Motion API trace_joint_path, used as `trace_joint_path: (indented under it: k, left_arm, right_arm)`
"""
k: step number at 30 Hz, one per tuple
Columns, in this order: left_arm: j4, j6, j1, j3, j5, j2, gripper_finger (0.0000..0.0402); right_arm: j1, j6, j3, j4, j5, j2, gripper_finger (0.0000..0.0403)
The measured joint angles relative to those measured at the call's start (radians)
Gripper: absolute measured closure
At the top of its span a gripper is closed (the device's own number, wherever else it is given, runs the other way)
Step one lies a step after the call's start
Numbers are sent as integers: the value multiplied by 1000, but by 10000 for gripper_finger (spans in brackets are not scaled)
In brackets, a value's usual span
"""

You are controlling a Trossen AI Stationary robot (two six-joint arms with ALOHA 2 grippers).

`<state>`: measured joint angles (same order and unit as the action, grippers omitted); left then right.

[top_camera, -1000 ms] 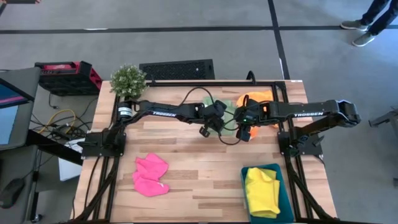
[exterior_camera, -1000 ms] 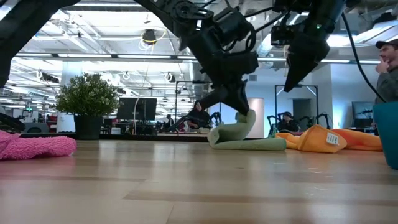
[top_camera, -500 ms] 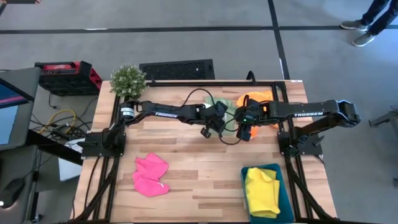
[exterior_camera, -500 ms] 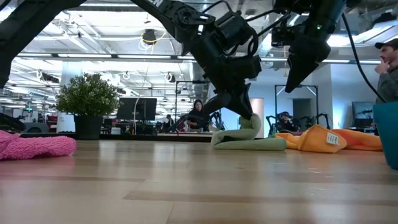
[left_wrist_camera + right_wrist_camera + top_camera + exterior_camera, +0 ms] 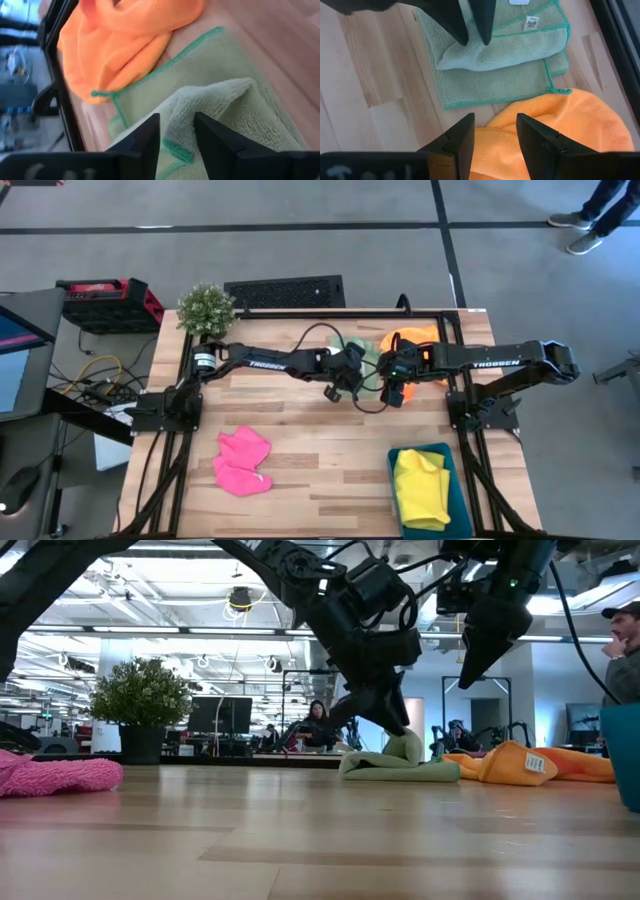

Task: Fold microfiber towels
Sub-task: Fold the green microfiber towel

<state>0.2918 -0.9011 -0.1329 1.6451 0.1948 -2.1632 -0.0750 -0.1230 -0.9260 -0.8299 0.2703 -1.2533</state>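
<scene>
A: Wooden table (image 5: pixel 320 440), open hall with ceiling lights behind. Where do the four towels lie?

B: Light green towel (image 5: pixel 495 60) lies at the far middle, folded over itself, one fluffy edge standing up in a soft ridge; green stitched hem and a small white label show. Orange towel (image 5: pixel 555 130) sits bunched just beside it, touching. Hot pink towel (image 5: pixel 243 461) is crumpled near the front left. Yellow towel (image 5: pixel 421 486) lies folded in the teal tray (image 5: pixel 460 490), front right.

A: Grippers?

B: Left gripper (image 5: pixel 177 135) is down on the green towel's raised fold, fingers parted, cloth between them but not pinched. Right gripper (image 5: pixel 495 132) hangs above the green and orange towels, fingers apart, holding nothing.
</scene>
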Motion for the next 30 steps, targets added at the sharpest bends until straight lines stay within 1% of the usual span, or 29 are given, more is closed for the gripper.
trace_joint_path:
  k: [3, 5, 13, 16, 20, 23, 26, 30]
  left_arm:
    - [15, 72, 10, 0, 71, 7, 276]
    - [38, 89, 17, 0, 91, 23, 274]
    - [190, 167, 39, 0, 74, 134, 274]
    - [279, 240, 38, 0, 68, 186, 274]
    - [418, 347, 37, 0, 25, 258, 274]
    - [514, 416, 42, 0, -4, 308, 274]
    - [571, 473, 49, 0, 3, 353, 274]
    - [619, 526, 63, 0, 20, 404, 274]
  right_arm:
    - [0, 0, 0, 0, 0, 0, 234]
    - [0, 0, 0, 0, 0, 0, 234]
    - [0, 0, 0, 6, -1, 0, 234]
    - [0, 4, 0, 48, -7, -4, 234]
    - [10, 91, 1, 117, -57, -13, 234]
    - [9, 131, 10, 253, -74, -60, 234]
    - [-16, 156, 12, 343, -70, -121, 234]
    - [-39, 209, 16, 395, -62, -244, 234]
